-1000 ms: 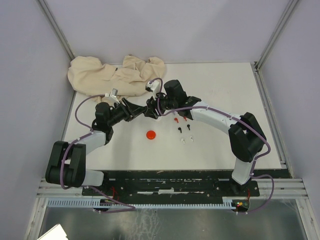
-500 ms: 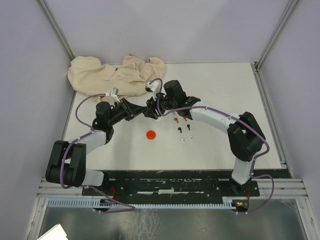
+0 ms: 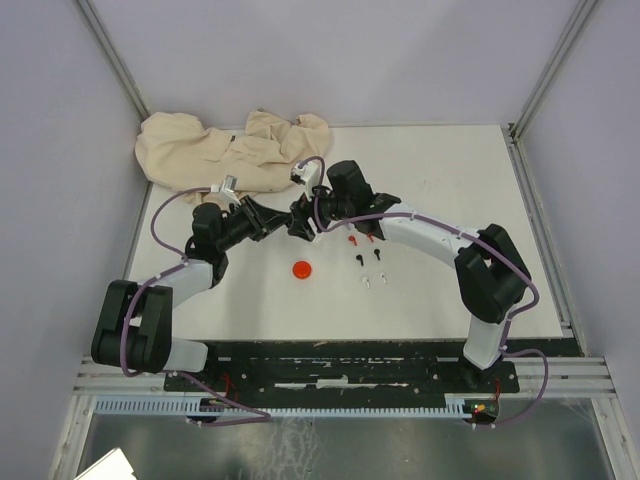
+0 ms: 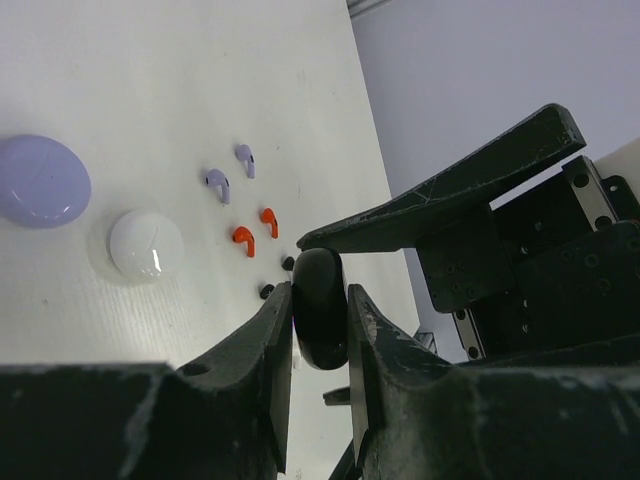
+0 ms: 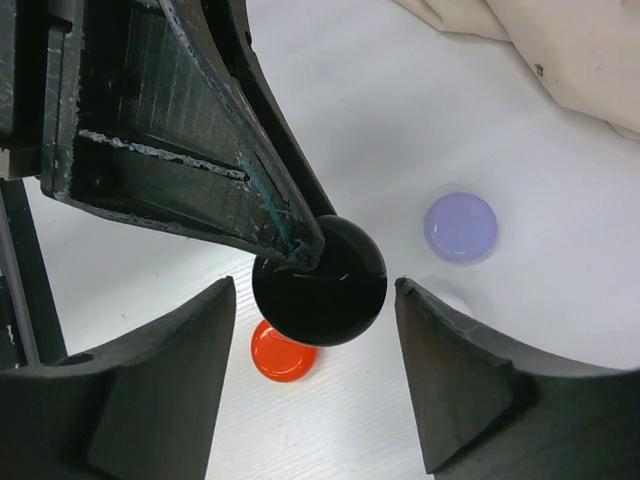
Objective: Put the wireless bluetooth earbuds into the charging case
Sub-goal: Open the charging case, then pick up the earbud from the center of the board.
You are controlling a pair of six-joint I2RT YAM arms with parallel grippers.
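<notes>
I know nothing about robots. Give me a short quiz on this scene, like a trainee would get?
1. True or false: the left gripper is clamped on the black round case.
2. Which lies beside the purple round case? A) white round case; B) green cube; C) yellow cup.
3. Fill in: the right gripper has its jaws ____, one either side of the black case.
Key: 1 true; 2 A; 3 open.

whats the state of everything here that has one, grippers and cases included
left gripper: shut on black case
right gripper: open, flanking it, not touching
black case: closed, lifted
purple case: closed, on table
white case: closed, on table
red case: closed, on table
earbuds: loose on table
cloth: crumpled
</notes>
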